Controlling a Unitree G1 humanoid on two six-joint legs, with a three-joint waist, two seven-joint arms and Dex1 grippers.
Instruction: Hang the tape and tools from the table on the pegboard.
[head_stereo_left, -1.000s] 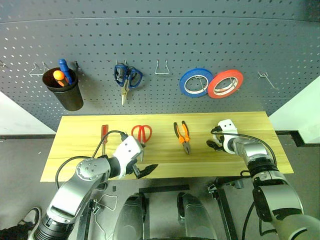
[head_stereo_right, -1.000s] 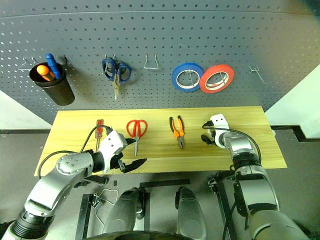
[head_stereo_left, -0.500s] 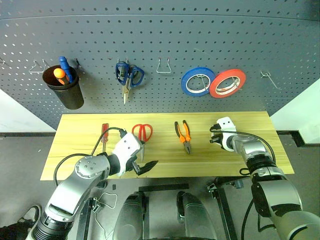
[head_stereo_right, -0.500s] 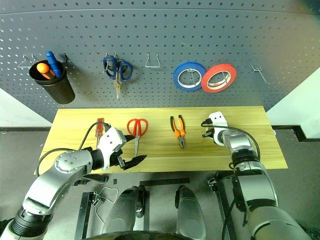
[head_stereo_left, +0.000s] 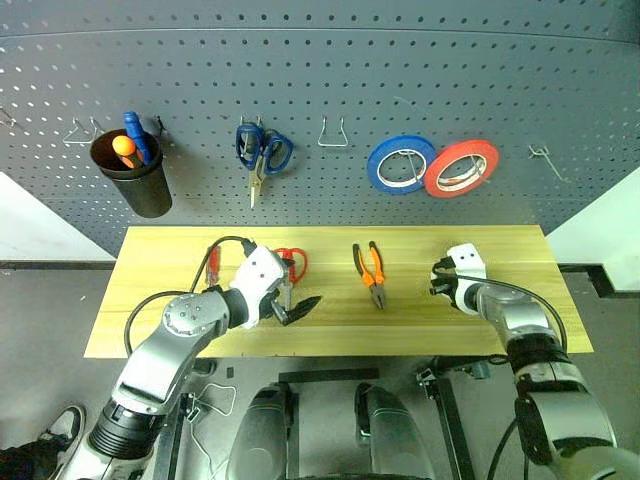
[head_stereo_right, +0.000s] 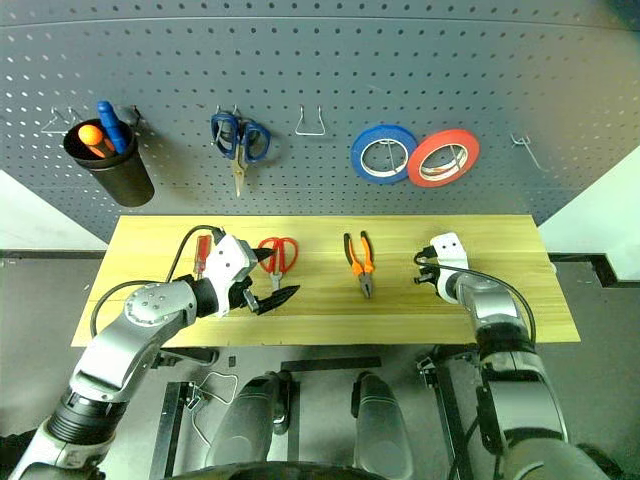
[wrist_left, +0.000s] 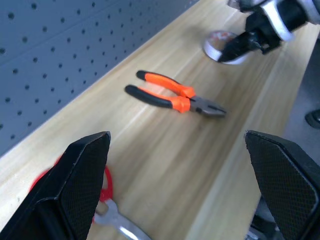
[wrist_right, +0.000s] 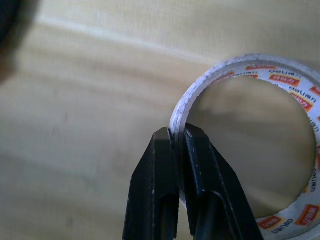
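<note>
The whitish tape (wrist_right: 210, 80) lies flat near the right end of the light wooden table (head_stereo_left: 150, 270). My right gripper (wrist_right: 176, 134) is shut on the roll's rim, one finger inside the ring and one outside. In the head views the right gripper (head_stereo_left: 438, 285) covers the roll. My left gripper (head_stereo_left: 300, 305) hangs open just in front of the red-handled scissors (head_stereo_left: 293, 262), partly hiding them. The orange-and-black pliers (head_stereo_left: 370, 272) lie mid-table between the two grippers. Left of the scissors lies the red-handled screwdriver (head_stereo_left: 211, 262). The dark grey pegboard (head_stereo_left: 400, 80) rises behind the table.
On the pegboard hang a black cup (head_stereo_left: 130, 175) holding tools, blue-handled scissors (head_stereo_left: 262, 150), a blue roll (head_stereo_left: 400, 165) and a red roll (head_stereo_left: 460, 168). Bare wire hooks (head_stereo_left: 333, 135) (head_stereo_left: 545, 160) stand between and right of them. White walls flank the board.
My right gripper has shut on the tape's rim. My left gripper has moved slightly forward near the red scissors. The head view shifted a little.
</note>
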